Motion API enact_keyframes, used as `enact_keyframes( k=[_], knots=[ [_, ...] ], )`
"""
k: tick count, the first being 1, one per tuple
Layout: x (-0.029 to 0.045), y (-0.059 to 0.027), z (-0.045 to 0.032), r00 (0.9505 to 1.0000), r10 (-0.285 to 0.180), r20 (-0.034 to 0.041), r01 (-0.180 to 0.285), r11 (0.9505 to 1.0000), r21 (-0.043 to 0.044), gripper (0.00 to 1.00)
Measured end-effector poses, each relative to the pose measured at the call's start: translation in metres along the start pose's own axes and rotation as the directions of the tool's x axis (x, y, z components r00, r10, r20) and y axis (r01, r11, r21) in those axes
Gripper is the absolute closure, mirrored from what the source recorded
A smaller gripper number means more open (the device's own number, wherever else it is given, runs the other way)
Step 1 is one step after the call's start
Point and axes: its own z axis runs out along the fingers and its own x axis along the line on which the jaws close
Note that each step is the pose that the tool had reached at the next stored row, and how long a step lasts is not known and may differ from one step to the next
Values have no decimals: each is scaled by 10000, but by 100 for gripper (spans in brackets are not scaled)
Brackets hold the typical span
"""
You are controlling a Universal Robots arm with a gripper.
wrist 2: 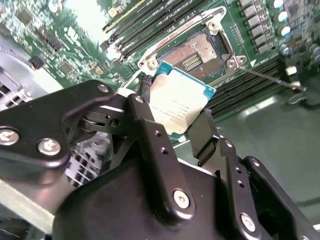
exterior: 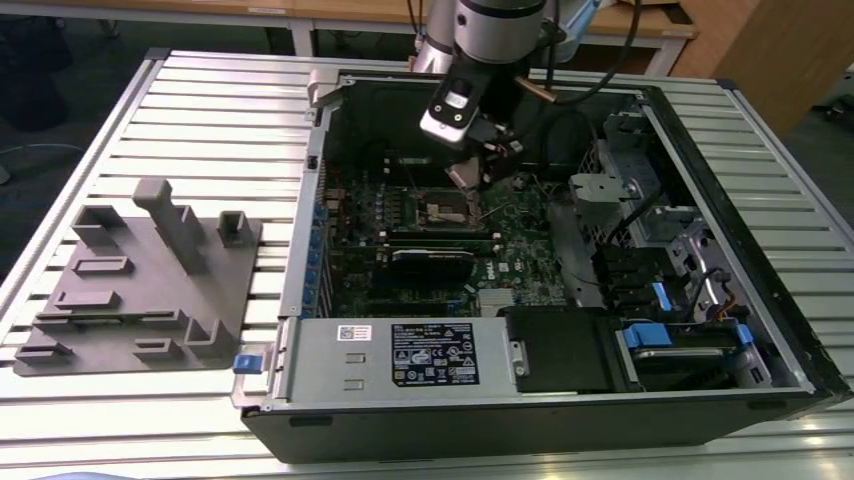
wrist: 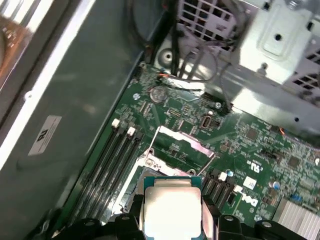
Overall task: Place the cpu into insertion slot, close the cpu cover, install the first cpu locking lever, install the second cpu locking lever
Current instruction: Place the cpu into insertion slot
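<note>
you've got the gripper clamped on the cpu, one black finger on each of two opposite edges. the chip's dull metal top faces both wrist cameras, with its green border showing around the lid. it's near square, so there's no real long axis to call. in the exterior view it hangs tilted, not flat, and is apart from the board.

the insertion slot sits just below the chip, bare, with its gold-tinted contact field exposed and nothing seated in it. the cpu cover is flipped up on the far edge of the socket, so you can see the motherboard through its window. one locking lever is swung out, a thin rod lying away from the socket rim.

room is tight on two sides of the socket: long black memory slots run just beside it on either flank. above the socket it's open. the metal cage is well apart from it. in the exterior view the arm reaches down into the open computer case, with black cables looping near the wrist on the exterior view's right. a grey fixture tray sits outside the case on the exterior view's left, well clear.
</note>
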Motion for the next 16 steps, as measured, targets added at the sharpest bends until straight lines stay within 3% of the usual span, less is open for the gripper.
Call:
enact_keyframes(
  k=[4, 8, 12, 16],
  knots=[
    [0, -1, 14, 9974, 722, 63, -722, 9974, -16, 46],
    [-1, -3, 29, 9894, 1444, 126, -1443, 9895, -37, 46],
    [-1, -4, 42, 9765, 2148, 185, -2147, 9767, -62, 46],
    [-1, -5, 56, 9580, 2858, 245, -2857, 9583, -92, 46]
  ],
)
